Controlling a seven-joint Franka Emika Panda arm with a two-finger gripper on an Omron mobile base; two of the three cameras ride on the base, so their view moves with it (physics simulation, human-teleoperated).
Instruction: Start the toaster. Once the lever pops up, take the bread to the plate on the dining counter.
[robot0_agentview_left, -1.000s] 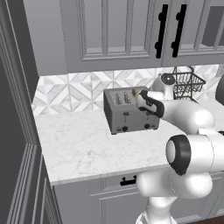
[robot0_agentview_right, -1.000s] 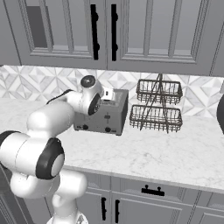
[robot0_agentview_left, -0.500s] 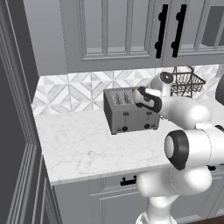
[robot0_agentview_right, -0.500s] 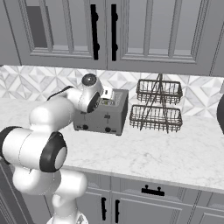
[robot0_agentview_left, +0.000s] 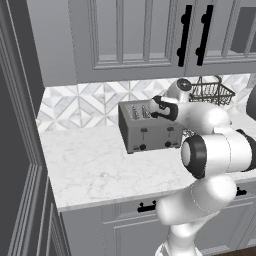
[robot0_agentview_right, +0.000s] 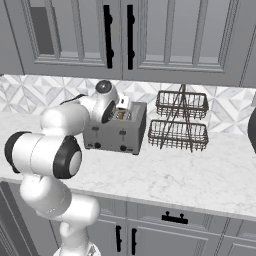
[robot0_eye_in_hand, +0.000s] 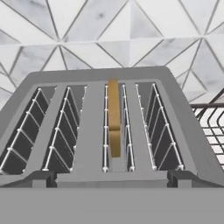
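Grey panelled wall cabinets (robot0_agentview_left: 130, 40) with black bar handles (robot0_agentview_left: 184, 34) run across the top, 12 o'clock in both base views. Under them a white backsplash of diamond-pattern tile (robot0_agentview_left: 85, 102), then the white grey-veined marble worktop (robot0_agentview_left: 95, 165), with grey drawer fronts (robot0_agentview_right: 165, 220) below its edge.

White robot arm (robot0_agentview_left: 215, 150) rises at 4 o'clock in the left base view, 8 o'clock in the right one, and bends over the worktop. Its forearm covers the right end of the toaster from the left base camera and the left end from the right base camera.

Boxy grey metal four-slot toaster (robot0_agentview_left: 150, 132) stands on the worktop against the backsplash, front face toward the base, two small dark knobs low on the front. In the hand view it sits dead centre, four wire-lined slots running toward 12 o'clock.

Black two-tier wire basket rack (robot0_agentview_right: 180, 122) stands just beside the toaster on its right side, at 3 o'clock of it in the right base view; its wire rim enters the hand view at 3 o'clock. A dark rounded object (robot0_agentview_right: 251, 131) is cut off at the right edge, can't identify.

Gripper (robot0_agentview_right: 122, 103) hovers over the toaster top, fingers spread wide, nothing between them.

Thin golden-brown bread slice (robot0_eye_in_hand: 114, 117) stands on edge in the third slot from the left in the hand view.
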